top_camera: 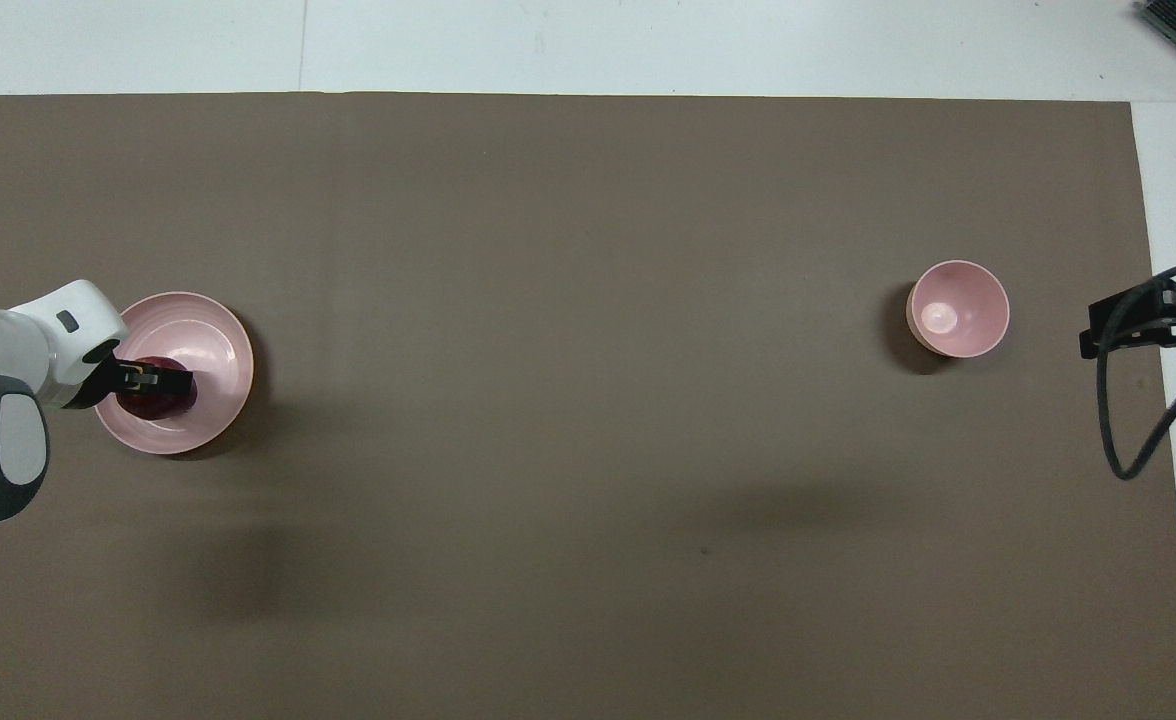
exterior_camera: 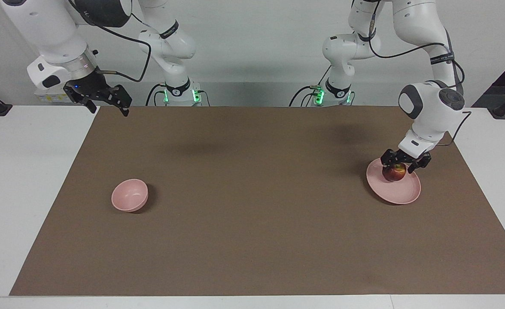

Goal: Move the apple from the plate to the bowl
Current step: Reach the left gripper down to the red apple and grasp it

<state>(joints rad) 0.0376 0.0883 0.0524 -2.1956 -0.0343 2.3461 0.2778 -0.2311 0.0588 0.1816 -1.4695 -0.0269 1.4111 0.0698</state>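
- We see the plate (exterior_camera: pixel 400 193) at the left arm's end of the mat (exterior_camera: pixel 252 240); it holds the apple (exterior_camera: pixel 394 173), sitting at about 11 o'clock on the plate in the facing view.
- The bowl (exterior_camera: pixel 129 195) at the right arm's end holds nothing.
- The apple is round; we cannot tell which way its stem points.
- The left gripper (exterior_camera: pixel 405 165) is down at the apple, fingers either side; we cannot tell if they grip.
- The right gripper (exterior_camera: pixel 108 103) waits raised over the mat's edge, fingers apart.
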